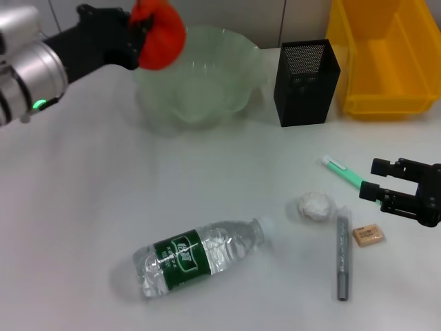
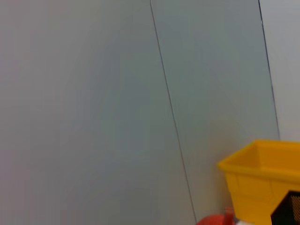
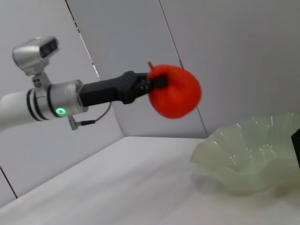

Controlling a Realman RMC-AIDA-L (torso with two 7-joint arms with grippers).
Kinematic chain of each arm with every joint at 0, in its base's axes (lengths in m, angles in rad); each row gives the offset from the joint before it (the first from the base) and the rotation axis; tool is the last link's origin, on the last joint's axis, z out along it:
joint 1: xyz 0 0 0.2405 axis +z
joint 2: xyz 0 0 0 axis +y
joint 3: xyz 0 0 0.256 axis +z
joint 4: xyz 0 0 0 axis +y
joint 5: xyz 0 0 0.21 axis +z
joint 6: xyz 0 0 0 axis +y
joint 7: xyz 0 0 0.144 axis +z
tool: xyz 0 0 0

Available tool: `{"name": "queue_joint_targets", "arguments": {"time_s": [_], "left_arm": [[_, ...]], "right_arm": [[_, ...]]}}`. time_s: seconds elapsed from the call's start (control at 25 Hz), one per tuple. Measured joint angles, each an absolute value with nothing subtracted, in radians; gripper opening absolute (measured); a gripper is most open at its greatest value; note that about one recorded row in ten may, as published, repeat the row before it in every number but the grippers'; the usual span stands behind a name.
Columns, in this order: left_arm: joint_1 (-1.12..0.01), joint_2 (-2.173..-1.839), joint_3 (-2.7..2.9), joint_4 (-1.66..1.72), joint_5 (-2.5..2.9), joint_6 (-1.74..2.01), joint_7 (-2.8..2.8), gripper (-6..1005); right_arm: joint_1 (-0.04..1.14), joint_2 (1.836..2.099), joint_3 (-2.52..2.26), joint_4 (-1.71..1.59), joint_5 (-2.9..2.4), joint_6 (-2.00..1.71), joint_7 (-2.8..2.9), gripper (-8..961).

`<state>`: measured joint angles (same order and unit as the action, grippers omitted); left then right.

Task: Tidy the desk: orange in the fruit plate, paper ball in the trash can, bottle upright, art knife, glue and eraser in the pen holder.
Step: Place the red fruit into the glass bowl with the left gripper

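Observation:
My left gripper [image 1: 143, 29] is shut on the red-orange orange [image 1: 162, 36] and holds it in the air above the left rim of the pale-green fruit plate [image 1: 207, 89]. The right wrist view shows the orange [image 3: 176, 91] well above the fruit plate [image 3: 253, 159]. The bottle [image 1: 200, 256] lies on its side near the front. The white paper ball [image 1: 315, 205], the tan eraser [image 1: 368, 235], a grey art knife [image 1: 342, 256] and a green-and-white glue stick [image 1: 342, 172] lie on the table at the right. My right gripper [image 1: 373, 179] hovers open just right of them.
The black mesh pen holder [image 1: 306, 83] stands right of the plate. The yellow trash can [image 1: 386, 62] sits at the back right corner; the left wrist view shows this trash can [image 2: 262, 183] before a grey wall.

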<state>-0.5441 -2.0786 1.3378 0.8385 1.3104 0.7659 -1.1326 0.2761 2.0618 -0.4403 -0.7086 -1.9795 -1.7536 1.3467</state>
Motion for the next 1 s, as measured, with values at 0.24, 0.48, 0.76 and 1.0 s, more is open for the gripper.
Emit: {"name": "queue_joint_targets", "arguments": {"time_s": [0.24, 0.48, 0.76, 1.0], "left_arm": [[-0.599, -2.079, 1.356, 0.771, 1.303, 0.73, -1.119, 60], [-0.619, -2.079, 1.378, 0.743, 1.285, 0.696, -1.117, 60], [-0.624, -2.08, 1.479, 0.727, 1.156, 0.628, -1.022, 57], [-0.645, -2.08, 1.495, 0.689, 1.138, 0.628, -1.011, 57]], "right_arm": [[0.277, 2.06, -0.442, -0.686, -1.982, -1.753, 1.333, 665], [0.28, 2.056, -0.442, -0.662, -1.982, -1.749, 1.32, 665], [0.281, 2.058, -0.442, -0.66, -1.983, -1.747, 1.31, 664], [0.279, 2.06, -0.442, -0.66, -1.984, -1.747, 1.31, 664]]}}
